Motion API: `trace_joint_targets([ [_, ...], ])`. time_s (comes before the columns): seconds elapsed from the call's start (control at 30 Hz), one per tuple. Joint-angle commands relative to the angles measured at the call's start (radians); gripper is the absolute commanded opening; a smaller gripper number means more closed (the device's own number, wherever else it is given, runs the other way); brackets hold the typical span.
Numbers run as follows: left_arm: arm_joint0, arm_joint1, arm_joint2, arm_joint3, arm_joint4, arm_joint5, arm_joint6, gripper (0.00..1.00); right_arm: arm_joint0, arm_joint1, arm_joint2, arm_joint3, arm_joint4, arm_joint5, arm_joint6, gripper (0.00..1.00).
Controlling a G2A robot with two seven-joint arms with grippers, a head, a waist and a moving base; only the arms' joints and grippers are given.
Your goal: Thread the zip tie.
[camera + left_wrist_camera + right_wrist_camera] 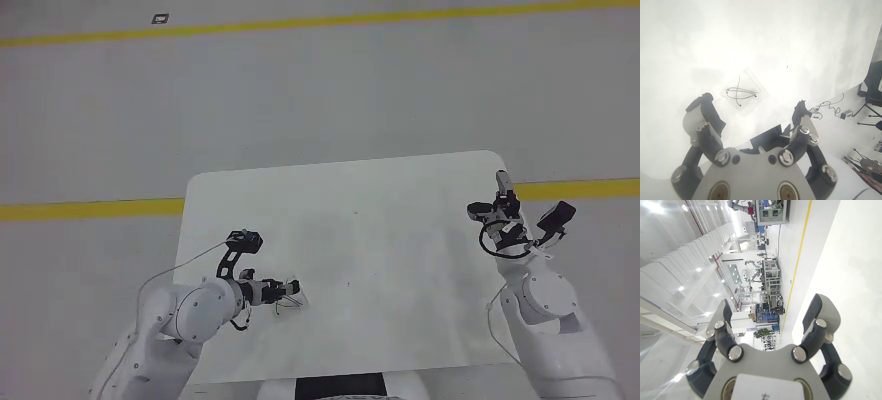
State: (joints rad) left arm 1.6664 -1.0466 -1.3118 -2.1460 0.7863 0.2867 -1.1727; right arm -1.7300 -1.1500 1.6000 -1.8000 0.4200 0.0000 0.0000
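Left claw (753, 102) is seen with its fingers spread wide apart above the white tabletop (772, 37). Just beyond it, several thin black zip ties (740, 92) are laid crossing one another on a clear square sheet (750, 107). Cables (831, 106) are noted past the tabletop edge.

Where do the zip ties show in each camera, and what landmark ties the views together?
Top view: zip ties just ahead of the left claw, near the front left of the table.
Left wrist view: crossed on a clear sheet, beyond the open claw's fingertips.
Right wrist view: faces away from them, along the table edge toward the hall.
Shared landmark: the white table.
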Motion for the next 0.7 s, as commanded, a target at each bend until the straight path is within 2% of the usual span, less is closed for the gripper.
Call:
trace_joint_targets([
  [0.0, -0.012, 0.003, 0.022, -0.011, 0.061, -0.041, -0.014, 1.0, 0.0, 0.0, 0.0, 0.0, 0.0, 0.0, 0.0, 1.0],
  [0.13, -0.056, 0.006, 0.07, -0.018, 0.117, -0.051, -0.11, 1.0, 0.0, 0.0, 0.0, 0.0, 0.0, 0.0, 0.0, 1.0],
  [0.2, -0.09, 0.005, 0.102, -0.01, 0.15, -0.027, -0.163, 1.0, 0.0, 0.0, 0.0, 0.0, 0.0, 0.0, 0.0, 1.0],
  [0.23, -0.105, 0.004, 0.118, -0.003, 0.152, -0.016, -0.189, 1.0, 0.0, 0.0, 0.0, 0.0, 0.0, 0.0, 0.0, 1.0],
  [0.27, -0.124, 0.003, 0.147, 0.022, 0.159, -0.01, -0.217, 1.0, 0.0, 0.0, 0.0, 0.0, 0.0, 0.0, 0.0, 1.0],
  [0.33, -0.148, 0.004, 0.184, 0.049, 0.168, -0.005, -0.217, 1.0, 0.0, 0.0, 0.0, 0.0, 0.0, 0.0, 0.0, 1.0],
  [0.6, -0.148, 0.004, 0.184, 0.049, 0.168, -0.005, -0.217, 1.0, 0.0, 0.0, 0.0, 0.0, 0.0, 0.0, 0.0, 1.0],
  [0.67, -0.147, 0.004, 0.185, 0.057, 0.168, -0.009, -0.192, 1.0, 0.0, 0.0, 0.0, 0.0, 0.0, 0.0, 0.0, 1.0],
])
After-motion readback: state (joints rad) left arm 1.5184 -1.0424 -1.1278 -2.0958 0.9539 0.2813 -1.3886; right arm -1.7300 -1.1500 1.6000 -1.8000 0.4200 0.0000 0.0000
